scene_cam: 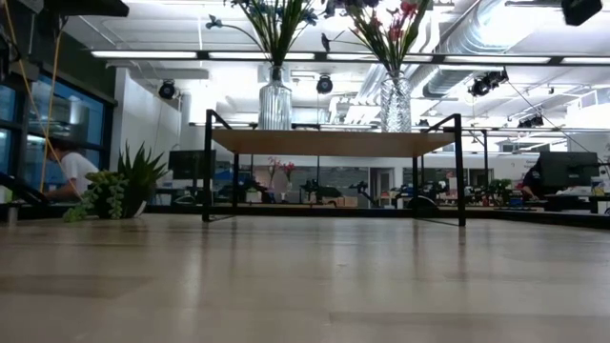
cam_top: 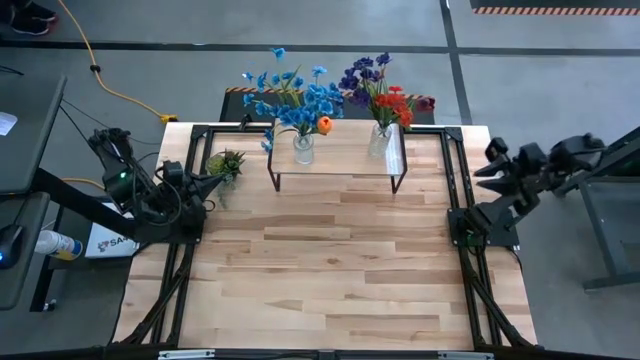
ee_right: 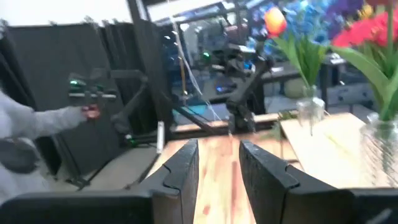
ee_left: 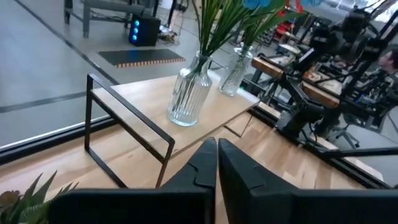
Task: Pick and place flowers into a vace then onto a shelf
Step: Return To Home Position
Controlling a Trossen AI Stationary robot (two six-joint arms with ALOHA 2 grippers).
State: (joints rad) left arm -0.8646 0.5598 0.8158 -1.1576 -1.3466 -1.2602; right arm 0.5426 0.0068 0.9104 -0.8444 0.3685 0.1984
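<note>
- The left gripper hangs at its own edge of the table, fingers pressed together on nothing. A small potted plant sits just beside it.
- The right gripper waits at the opposite edge, fingers parted and empty.
- The shelf lies between the two grippers and ahead of both — its long axis runs from one gripper toward the other.
- Two clear vases stand apart on it. The ribbed vase, nearer the left gripper, holds the blue flowers with one orange bloom. The other vase, nearer the right gripper, holds the red and purple flowers.
- All stems stand upright — blooms up, fanning outward.
</note>
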